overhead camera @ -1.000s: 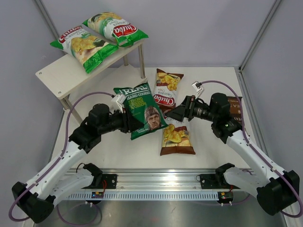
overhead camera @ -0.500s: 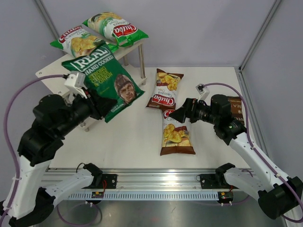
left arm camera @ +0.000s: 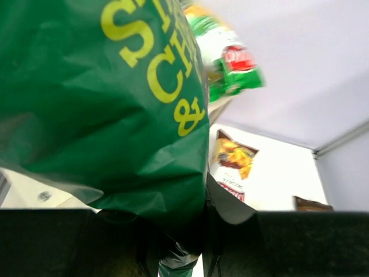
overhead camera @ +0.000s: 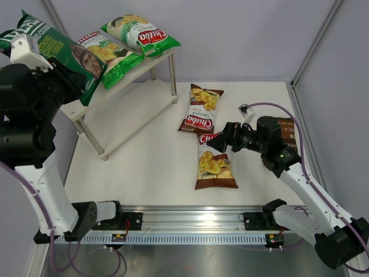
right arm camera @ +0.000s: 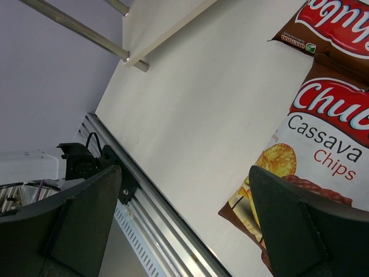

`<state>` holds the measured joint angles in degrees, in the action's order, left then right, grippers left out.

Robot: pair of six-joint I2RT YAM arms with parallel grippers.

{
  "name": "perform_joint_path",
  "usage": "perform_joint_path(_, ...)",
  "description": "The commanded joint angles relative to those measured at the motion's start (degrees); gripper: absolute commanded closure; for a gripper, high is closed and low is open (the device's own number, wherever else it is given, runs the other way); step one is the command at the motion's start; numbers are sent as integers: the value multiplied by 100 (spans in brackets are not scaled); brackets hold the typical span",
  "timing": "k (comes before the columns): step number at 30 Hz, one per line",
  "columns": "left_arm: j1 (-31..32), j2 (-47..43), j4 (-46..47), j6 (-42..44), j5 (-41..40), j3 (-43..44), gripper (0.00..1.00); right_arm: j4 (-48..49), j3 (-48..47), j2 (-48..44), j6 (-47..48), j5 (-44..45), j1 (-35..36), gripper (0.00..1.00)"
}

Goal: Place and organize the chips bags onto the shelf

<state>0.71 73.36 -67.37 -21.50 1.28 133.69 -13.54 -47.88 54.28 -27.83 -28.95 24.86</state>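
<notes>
My left gripper (overhead camera: 76, 85) is raised high at the far left, shut on the side edge of the dark green chips bag with a man's face (overhead camera: 55, 49), which hangs over the left end of the shelf (overhead camera: 163, 57). In the left wrist view that bag (left arm camera: 115, 98) fills the frame above the gripper (left arm camera: 179, 254). Two green-white Chuba bags (overhead camera: 140, 33) (overhead camera: 109, 56) lie on the top board. On the table lie two brown Chuba bags (overhead camera: 200, 109) (overhead camera: 214, 164). My right gripper (overhead camera: 222, 141) stands open and empty well above the nearer one (right arm camera: 311, 156).
A dark brown bag (overhead camera: 289, 134) lies at the right, partly behind my right arm. The shelf's lower board (overhead camera: 130, 107) and thin legs (overhead camera: 172, 75) stand at the back left. The metal rail (overhead camera: 190, 219) runs along the near edge. Walls close in on both sides.
My left arm has carried the dark green bag up and to the left, from over the table's middle to above the shelf's left end. The right gripper shifted slightly.
</notes>
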Motion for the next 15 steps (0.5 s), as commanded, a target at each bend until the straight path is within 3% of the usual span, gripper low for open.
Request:
perform_joint_path(1, -1456, 82, 365, -56, 2100, -281, 78, -174, -239, -181, 287, 74, 19, 0)
perform_joint_path(3, -2578, 12, 584, -126, 2743, -483, 78, -254, -275, -181, 340, 47, 27, 0)
perform_joint_path(9, -3821, -94, 1296, -584, 4476, -1388, 82, -386, -275, -190, 410, -23, 19, 1)
perform_joint_path(15, -4139, -15, 2333, -1374, 6111, -2363, 83, -579, -441, -164, 533, -93, 19, 0)
